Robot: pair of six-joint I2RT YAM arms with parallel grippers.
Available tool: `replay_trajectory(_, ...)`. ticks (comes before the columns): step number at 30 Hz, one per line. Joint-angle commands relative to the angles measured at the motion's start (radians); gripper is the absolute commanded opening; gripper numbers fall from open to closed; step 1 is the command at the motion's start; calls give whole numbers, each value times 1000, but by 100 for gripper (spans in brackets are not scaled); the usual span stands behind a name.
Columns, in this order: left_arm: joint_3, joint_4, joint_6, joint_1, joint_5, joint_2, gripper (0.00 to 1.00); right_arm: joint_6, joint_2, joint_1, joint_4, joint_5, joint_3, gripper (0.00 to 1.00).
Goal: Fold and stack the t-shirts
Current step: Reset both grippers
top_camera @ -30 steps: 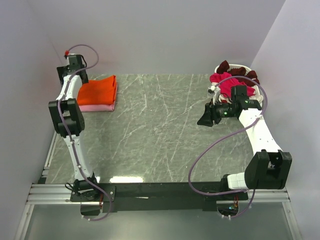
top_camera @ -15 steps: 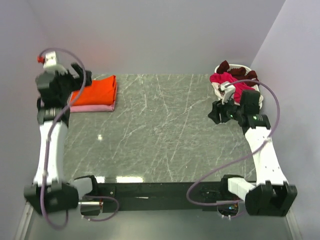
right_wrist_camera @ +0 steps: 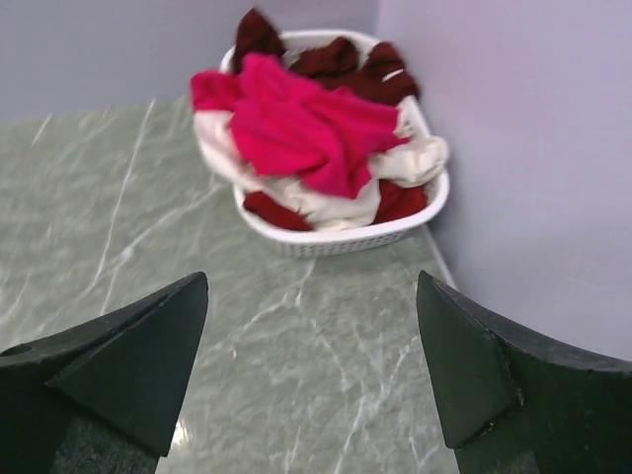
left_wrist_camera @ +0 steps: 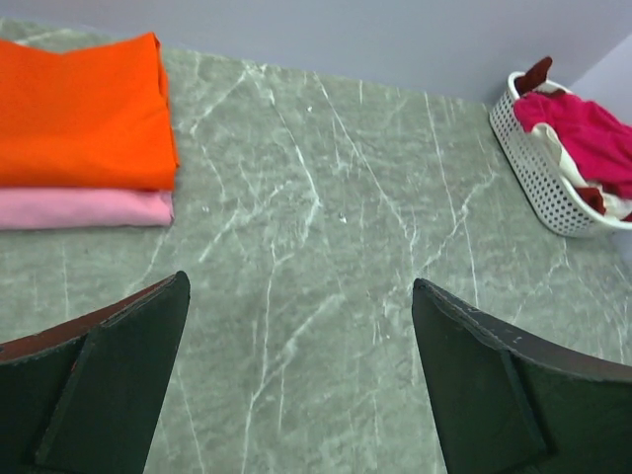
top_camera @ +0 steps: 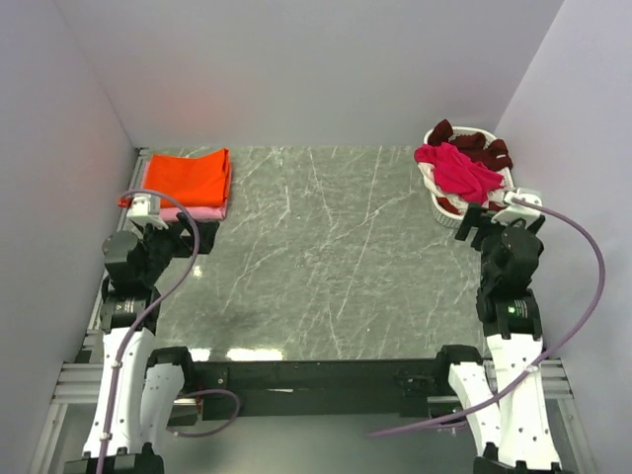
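A folded bright orange t-shirt [top_camera: 188, 176] lies on a folded light pink t-shirt [top_camera: 195, 211] at the table's far left; both also show in the left wrist view, orange [left_wrist_camera: 79, 109] over pink [left_wrist_camera: 84, 207]. A crumpled magenta t-shirt [top_camera: 459, 170] and dark maroon t-shirts [top_camera: 474, 141] lie in the basket at the far right, and also in the right wrist view, magenta [right_wrist_camera: 296, 128] and maroon [right_wrist_camera: 346, 64]. My left gripper [left_wrist_camera: 298, 281] is open and empty, just near of the stack [top_camera: 188, 237]. My right gripper [right_wrist_camera: 312, 276] is open and empty, just near of the basket [top_camera: 494, 225].
The white plastic basket [right_wrist_camera: 346, 237] stands in the far right corner against the wall, with cream cloth [right_wrist_camera: 415, 158] among the shirts. Grey walls close the table at left, back and right. The table is grey-green marble [top_camera: 326, 257].
The left arm has drawn back toward the near edge, away from the folded stack; the right has moved sideways to the right, near the basket. Both grippers now point forward, empty.
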Motion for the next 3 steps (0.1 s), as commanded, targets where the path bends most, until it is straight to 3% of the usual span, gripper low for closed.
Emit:
replay_trajectory(1,-35,12,3,-15,4,-29,99,84,-27,-5,71,165,-27,91)
replay_trajectory(3,-46,9,11,-21,-8,-44,99,96,-33,-5,73,171,-34,92)
